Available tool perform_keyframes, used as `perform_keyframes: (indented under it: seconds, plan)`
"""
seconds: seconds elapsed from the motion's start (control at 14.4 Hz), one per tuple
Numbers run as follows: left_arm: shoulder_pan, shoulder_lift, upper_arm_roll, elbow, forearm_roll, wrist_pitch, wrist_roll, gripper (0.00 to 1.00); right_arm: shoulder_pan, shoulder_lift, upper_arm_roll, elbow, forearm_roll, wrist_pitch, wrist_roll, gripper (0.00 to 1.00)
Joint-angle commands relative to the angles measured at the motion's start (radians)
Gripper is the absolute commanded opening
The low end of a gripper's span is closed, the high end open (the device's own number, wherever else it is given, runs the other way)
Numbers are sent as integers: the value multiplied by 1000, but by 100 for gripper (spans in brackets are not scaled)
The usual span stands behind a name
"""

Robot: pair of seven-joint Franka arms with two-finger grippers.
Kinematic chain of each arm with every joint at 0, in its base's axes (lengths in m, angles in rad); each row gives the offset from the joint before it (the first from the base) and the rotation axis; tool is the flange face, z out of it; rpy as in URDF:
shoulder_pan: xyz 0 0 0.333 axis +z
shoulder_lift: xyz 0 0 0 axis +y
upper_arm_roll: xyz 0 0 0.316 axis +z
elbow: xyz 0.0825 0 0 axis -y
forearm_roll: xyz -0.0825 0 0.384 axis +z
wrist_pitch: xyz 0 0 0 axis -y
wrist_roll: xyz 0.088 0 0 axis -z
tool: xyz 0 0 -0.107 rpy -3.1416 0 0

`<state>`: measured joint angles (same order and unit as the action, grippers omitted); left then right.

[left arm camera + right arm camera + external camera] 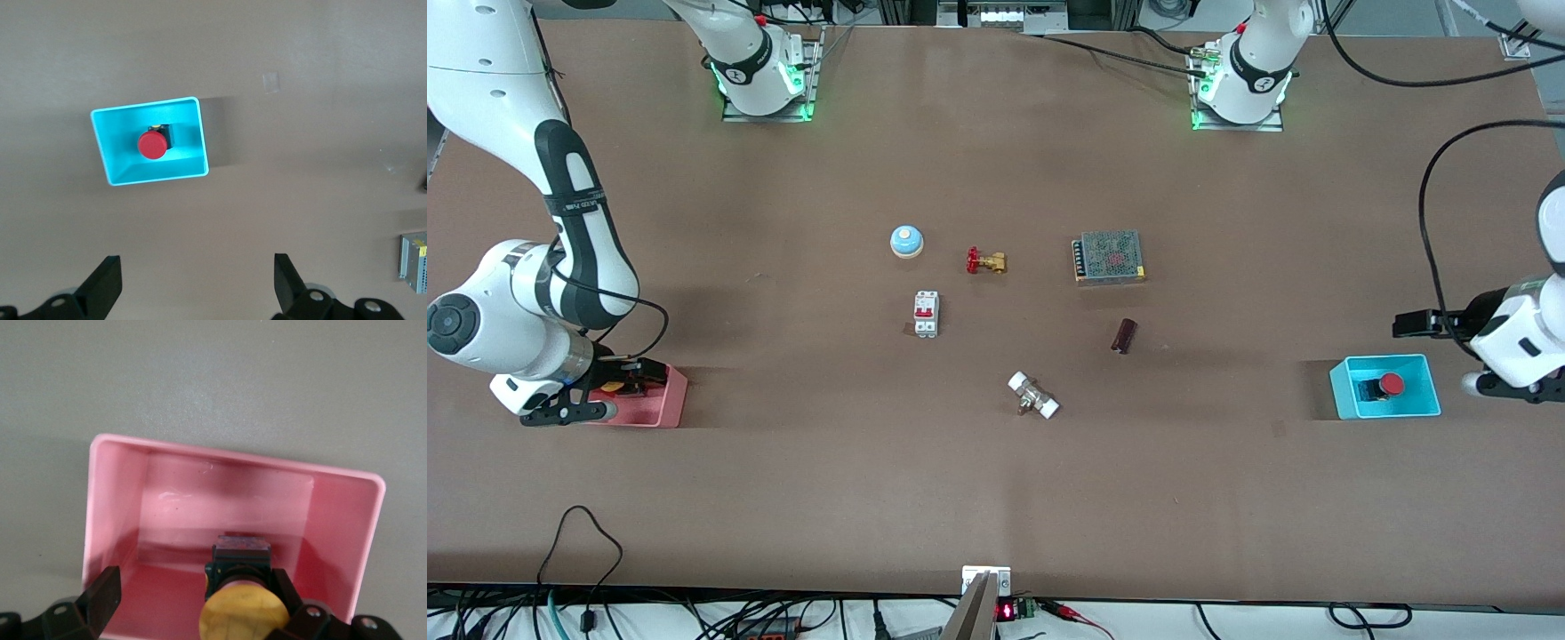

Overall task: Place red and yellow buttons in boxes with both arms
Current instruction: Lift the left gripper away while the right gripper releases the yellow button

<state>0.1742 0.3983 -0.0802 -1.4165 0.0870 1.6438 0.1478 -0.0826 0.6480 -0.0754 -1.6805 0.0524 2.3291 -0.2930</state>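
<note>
The yellow button (612, 387) (243, 613) lies in the pink box (667, 404) (113, 513) at the right arm's end of the table. My right gripper (621, 382) (197, 580) reaches down over that box and is open. The button's base lies below the fingers, clear of both. The red button (1391, 384) (152, 145) sits in the cyan box (1423, 411) (193, 143) at the left arm's end. My left gripper (1414, 324) (197, 263) hangs open and empty, raised over bare table beside the cyan box.
In the middle of the table lie a blue bell (906, 241), a white breaker (926, 314), a red-and-brass valve (986, 261), a grey power supply (1109, 257) (413, 261), a dark brown piece (1123, 335) and a white-ended fitting (1033, 396).
</note>
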Motion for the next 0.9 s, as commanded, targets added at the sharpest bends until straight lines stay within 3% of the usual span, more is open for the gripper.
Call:
perform_keyframes:
  seconds: [0.0, 0.83]
  plan:
    - [-21, -55, 4, -4, 28, -45, 4, 100, -6, 9, 5, -4, 7, 4, -21, 100]
    - [-71, -108, -13, -7, 20, -90, 2, 100, -8, 25, 5, -8, 9, 21, -20, 100]
